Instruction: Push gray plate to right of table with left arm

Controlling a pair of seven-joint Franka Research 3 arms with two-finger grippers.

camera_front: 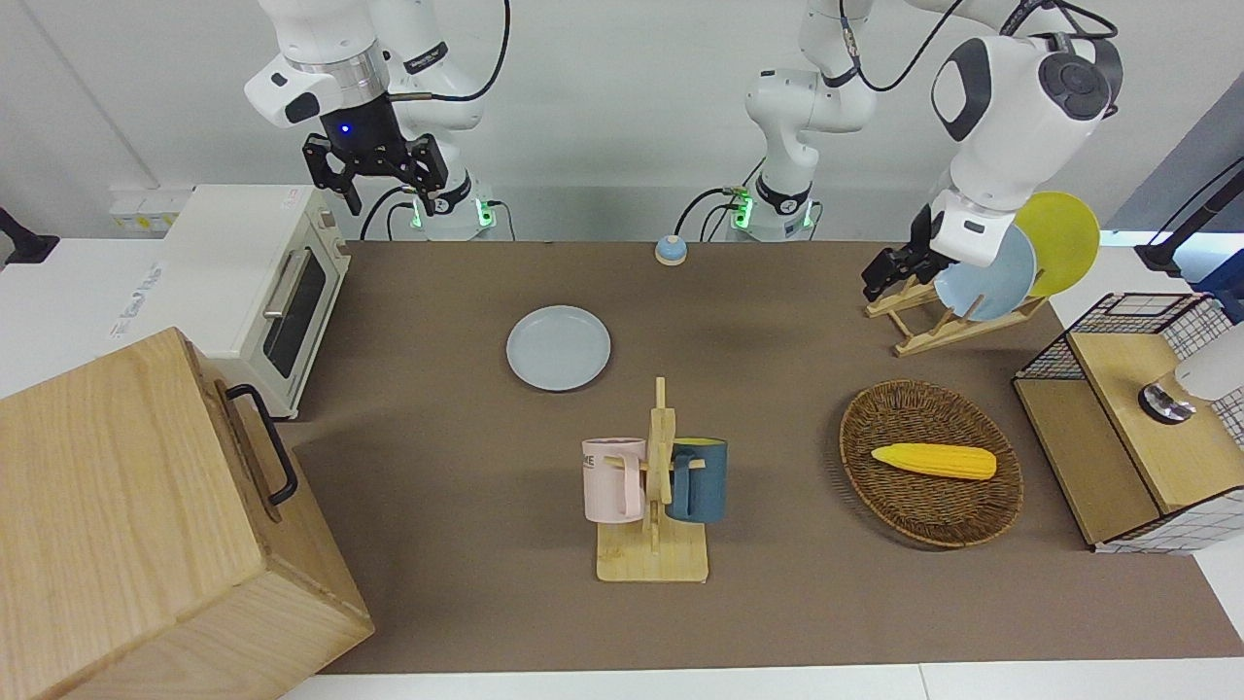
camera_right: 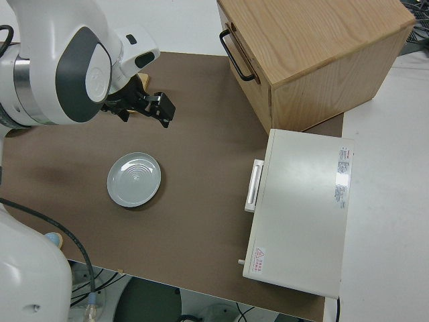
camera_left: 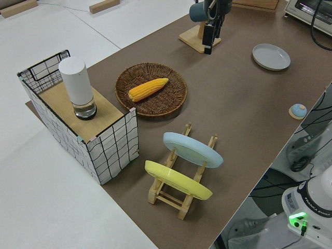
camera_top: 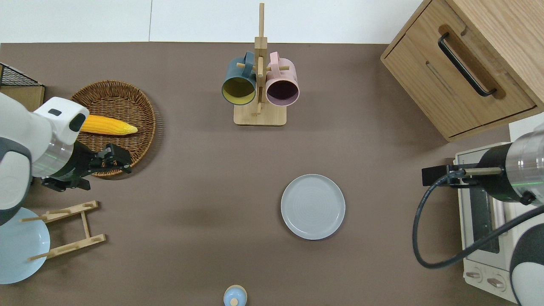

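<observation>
The gray plate (camera_front: 558, 347) lies flat on the brown table (camera_front: 466, 603), about midway along it and nearer the robots than the mug rack. It also shows in the overhead view (camera_top: 313, 206), the left side view (camera_left: 271, 56) and the right side view (camera_right: 134, 179). My left gripper (camera_front: 878, 277) is up in the air and open, holding nothing. In the overhead view the left gripper (camera_top: 123, 159) is over the wicker basket's rim, well away from the plate toward the left arm's end. The right arm, with its blue light, is parked, and the right gripper (camera_front: 374, 180) is open.
A wicker basket (camera_top: 127, 97) holds a corn cob (camera_top: 108, 125). A plate rack (camera_front: 933, 326) carries a sky-blue plate (camera_front: 986, 272) and a yellow plate (camera_front: 1064, 238). A mug rack (camera_front: 653, 559), a toaster oven (camera_front: 248, 292), a wooden cabinet (camera_front: 126, 506), a wire crate (camera_front: 1118, 321) and a small blue knob (camera_front: 670, 251) stand around.
</observation>
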